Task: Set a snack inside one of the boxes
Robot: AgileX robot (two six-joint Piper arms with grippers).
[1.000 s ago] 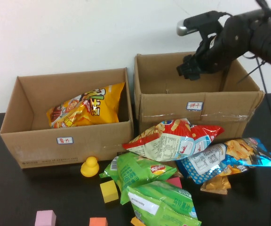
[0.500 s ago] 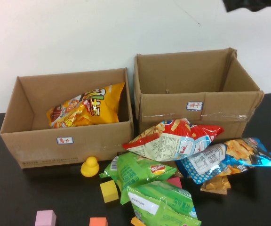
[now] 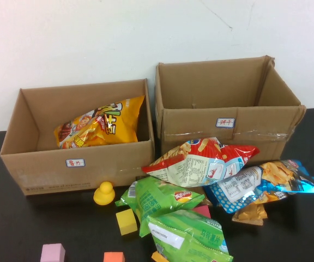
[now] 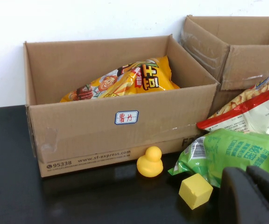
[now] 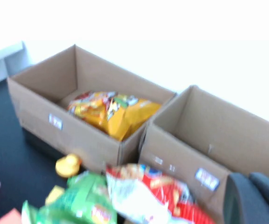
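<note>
Two open cardboard boxes stand side by side at the back. The left box (image 3: 15,158) holds a yellow snack bag (image 3: 100,128). The right box (image 3: 200,128) shows a bare inside. In front of it lie a red and white bag (image 3: 200,161), a blue bag (image 3: 266,183) and two green bags (image 3: 157,199). Neither arm shows in the high view. My left gripper (image 4: 253,196) is shut and empty, held back in front of the boxes. My right gripper (image 5: 253,200) is shut and empty, held back in front of the boxes (image 5: 190,140).
A yellow duck (image 3: 103,193) sits in front of the left box. A yellow cube (image 3: 126,221), a pink cube (image 3: 53,253), an orange cube (image 3: 113,257) and a red cube (image 3: 203,210) lie on the black table near the bags.
My right arm was over the right box a second ago. It rose to the upper right and has left the high view. The bags and boxes have not moved.
</note>
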